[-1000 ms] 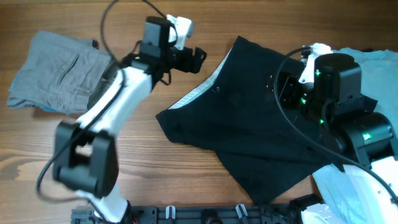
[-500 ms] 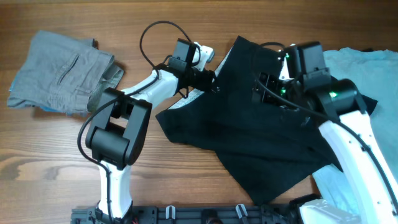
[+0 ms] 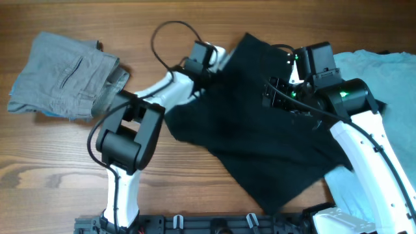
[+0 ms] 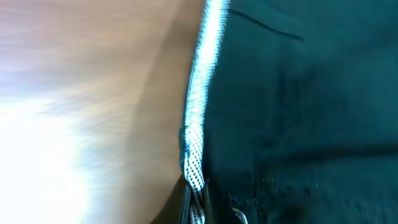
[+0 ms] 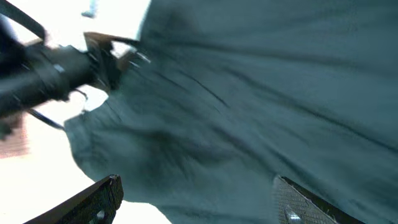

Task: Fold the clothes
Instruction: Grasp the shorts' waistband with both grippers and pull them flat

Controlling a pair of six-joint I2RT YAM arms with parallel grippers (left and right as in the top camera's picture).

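The black fabric shorts (image 3: 260, 143) lay spread across the centre of the brown wooden table (image 3: 195, 195). The right gripper (image 5: 196, 186) stood over their upper part, fingers wide apart and holding nothing. The left gripper (image 3: 211, 71) was pinched onto the pale lining hem (image 4: 198, 93) at the shorts' left edge. Folded grey pocketed shorts (image 3: 62, 78) lay far left, and a light blue T-shirt (image 3: 390, 71) far right.

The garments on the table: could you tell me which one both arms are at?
The black shorts in the middle; the grey shorts lie apart at far left, the light blue T-shirt far right.
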